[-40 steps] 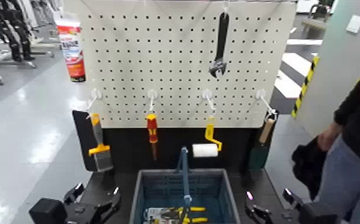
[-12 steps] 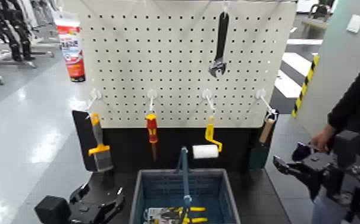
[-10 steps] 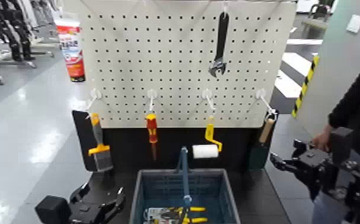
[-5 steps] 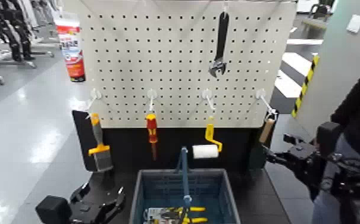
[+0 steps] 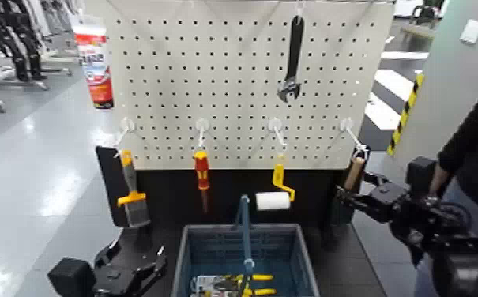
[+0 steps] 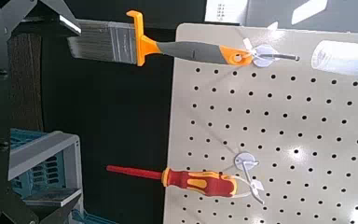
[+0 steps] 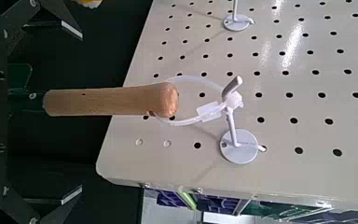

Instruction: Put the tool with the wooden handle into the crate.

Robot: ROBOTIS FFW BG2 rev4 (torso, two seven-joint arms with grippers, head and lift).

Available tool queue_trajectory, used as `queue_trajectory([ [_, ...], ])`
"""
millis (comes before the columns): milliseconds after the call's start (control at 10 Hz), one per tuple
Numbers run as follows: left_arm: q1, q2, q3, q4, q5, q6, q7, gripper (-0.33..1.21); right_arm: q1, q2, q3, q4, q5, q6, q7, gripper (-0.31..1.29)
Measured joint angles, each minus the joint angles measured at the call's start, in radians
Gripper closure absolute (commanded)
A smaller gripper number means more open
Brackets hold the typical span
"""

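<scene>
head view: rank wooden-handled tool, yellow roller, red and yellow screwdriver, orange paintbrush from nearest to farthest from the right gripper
1. wooden-handled tool, right beside the right gripper
2. yellow roller, left of it
3. screwdriver, further left
4. orange paintbrush, far left

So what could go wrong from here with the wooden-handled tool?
The right gripper stands open around the tool; closing off-centre could knock it aside.
Its white cord loop is still on the hook, so a straight pull might snag.
The crate's handle bar arches over the middle and could block the drop.
</scene>
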Motion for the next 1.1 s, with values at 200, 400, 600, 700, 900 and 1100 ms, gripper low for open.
queue_trajectory([
  [200, -0.003, 0.0, -0.001, 0.004, 0.0, -0.003, -0.002, 0.1, -0.017, 0.005, 0.015, 0.023, -0.007, -0.013, 0.0, 0.66],
  [400, -0.005, 0.0, -0.002, 0.007, 0.0, -0.005, -0.004, 0.1, -0.021, 0.008, 0.027, 0.028, -0.016, -0.01, 0.001, 1.11],
  [600, -0.006, 0.0, -0.001, 0.009, 0.0, -0.005, -0.006, 0.1, -0.021, 0.01, 0.035, 0.027, -0.026, -0.001, 0.0, 1.26],
  [700, -0.006, 0.0, -0.001, 0.009, 0.0, -0.005, -0.006, 0.1, -0.021, 0.01, 0.039, 0.026, -0.028, 0.002, -0.001, 1.26],
  [900, -0.005, 0.0, 0.0, 0.009, 0.0, -0.007, -0.006, 0.1, -0.015, 0.012, 0.04, 0.017, -0.03, 0.001, -0.001, 1.26],
  [1100, -0.003, -0.001, 0.002, 0.01, 0.0, -0.008, -0.006, 0.1, -0.011, 0.013, 0.037, 0.008, -0.029, -0.002, -0.001, 1.26],
])
